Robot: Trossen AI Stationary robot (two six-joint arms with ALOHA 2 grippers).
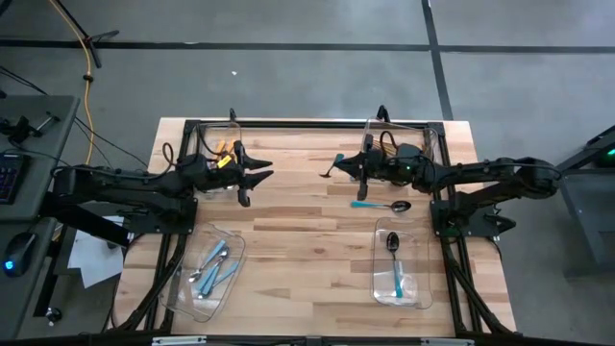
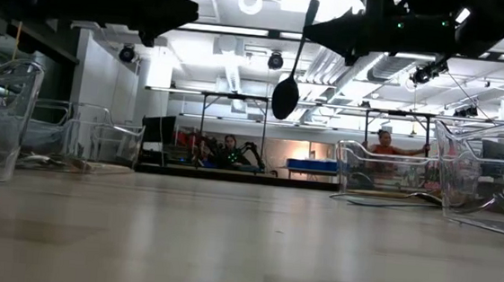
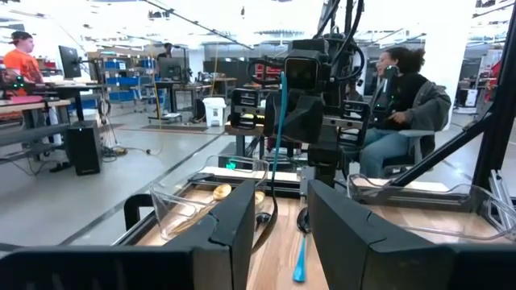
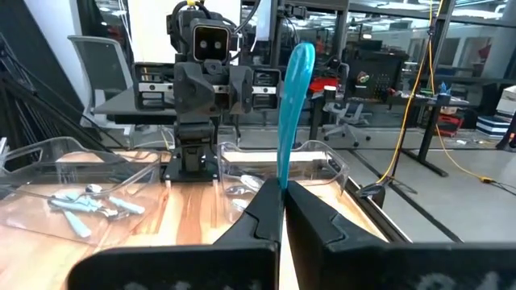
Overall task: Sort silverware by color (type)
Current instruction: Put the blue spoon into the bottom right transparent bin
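Holding a teal-handled black spoon (image 4: 293,105) in your right gripper (image 1: 338,165), jaws clamped, upper centre of frame, left gripper (image 1: 258,177) partly open, empty, upper left.

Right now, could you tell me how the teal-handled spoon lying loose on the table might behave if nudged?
The teal-handled spoon looks thin and light, so it would probably slide easily on the smooth wooden table. Its rounded black bowl may make it pivot rather than travel straight.

A spoon (image 1: 381,205) lies on the table (image 1: 298,240) between two bins (image 1: 402,263), right of centre.
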